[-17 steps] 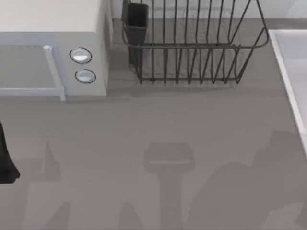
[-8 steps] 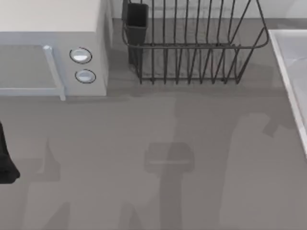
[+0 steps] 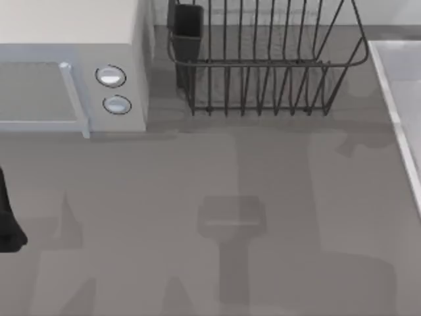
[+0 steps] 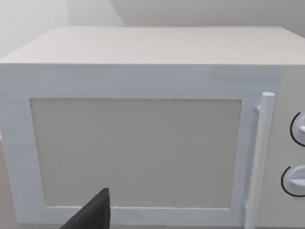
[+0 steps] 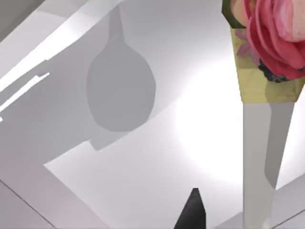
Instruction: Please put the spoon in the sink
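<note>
The spoon [image 5: 259, 71] has a pale grey handle and a pink rose pattern on its far end. It hangs in the right wrist view above the pale floor of the sink [image 5: 200, 124], where its rounded shadow falls. My right gripper [image 5: 224, 215] is shut on the spoon's handle, with one dark fingertip [image 5: 193, 207] beside it. In the top view the sink [image 3: 402, 79] lies at the table's right edge. My left arm [image 3: 6, 227] is parked at the far left, one dark finger [image 4: 95, 212] facing the microwave.
A white microwave [image 3: 72, 59] with two round knobs stands at the back left. A dark wire dish rack [image 3: 263, 66] with a black cup holder sits at the back centre. Grey counter [image 3: 164, 197] spreads between them and the sink, crossed by arm shadows.
The right arm's shadow has swept over the counter from the front right toward the rack and the sink. The left arm has not moved.
</note>
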